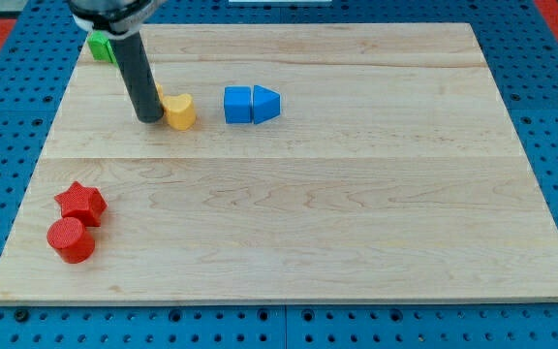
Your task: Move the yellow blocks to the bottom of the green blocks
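A yellow heart-shaped block (180, 111) lies at the upper left of the wooden board (289, 184). A sliver of a second yellow block (161, 95) shows just behind the rod; its shape is hidden. My tip (150, 117) rests on the board right against the left side of the yellow heart. A green block (101, 47) sits at the board's top left corner, partly hidden by the rod; its shape cannot be made out.
A blue cube (237, 105) and a blue wedge-like block (266, 105) touch each other right of the yellow heart. A red star (80, 203) and a red cylinder (71, 238) lie near the lower left edge.
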You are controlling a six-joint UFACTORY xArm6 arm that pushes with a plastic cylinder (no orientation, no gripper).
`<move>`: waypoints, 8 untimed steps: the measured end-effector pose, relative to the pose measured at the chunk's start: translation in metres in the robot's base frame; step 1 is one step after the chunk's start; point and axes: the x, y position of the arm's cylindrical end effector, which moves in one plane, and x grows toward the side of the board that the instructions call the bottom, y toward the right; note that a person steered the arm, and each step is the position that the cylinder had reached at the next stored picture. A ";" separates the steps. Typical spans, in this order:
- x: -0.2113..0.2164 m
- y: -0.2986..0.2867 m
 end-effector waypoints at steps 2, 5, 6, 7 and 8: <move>-0.056 -0.008; 0.015 0.056; 0.015 0.027; -0.006 -0.030; -0.019 -0.053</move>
